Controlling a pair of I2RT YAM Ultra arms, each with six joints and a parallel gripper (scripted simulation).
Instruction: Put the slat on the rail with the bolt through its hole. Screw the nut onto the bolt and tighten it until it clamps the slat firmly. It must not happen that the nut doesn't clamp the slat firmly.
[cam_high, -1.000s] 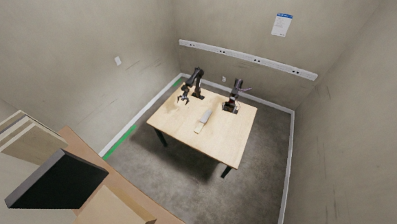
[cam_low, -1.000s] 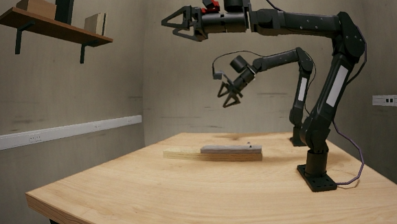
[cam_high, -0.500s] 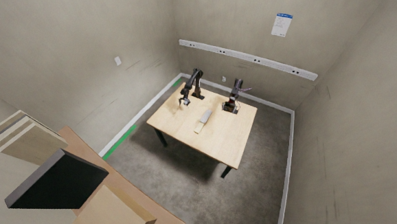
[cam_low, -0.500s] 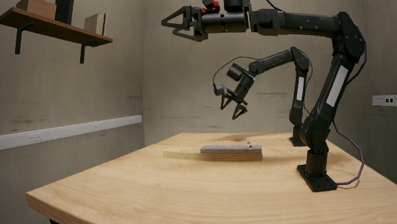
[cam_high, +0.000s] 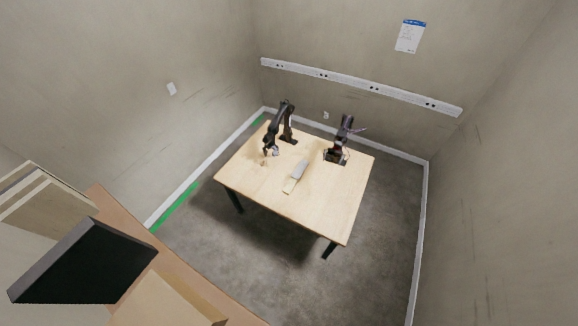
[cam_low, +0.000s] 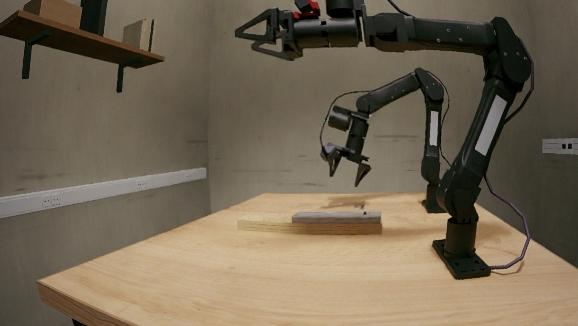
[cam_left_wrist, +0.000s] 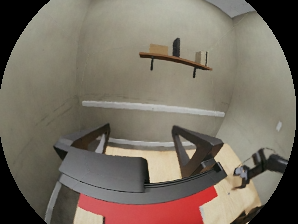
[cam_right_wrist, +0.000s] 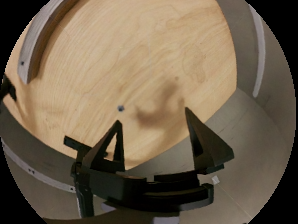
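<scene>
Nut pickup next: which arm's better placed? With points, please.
Right. Its open gripper (cam_high: 270, 153) (cam_low: 344, 180) (cam_left_wrist: 239, 181) (cam_right_wrist: 152, 115) points down over the table, near what looks like the nut (cam_right_wrist: 120, 108). The left gripper (cam_high: 336, 154) (cam_low: 244, 39) (cam_left_wrist: 141, 128) is open but high, aimed level.
</scene>
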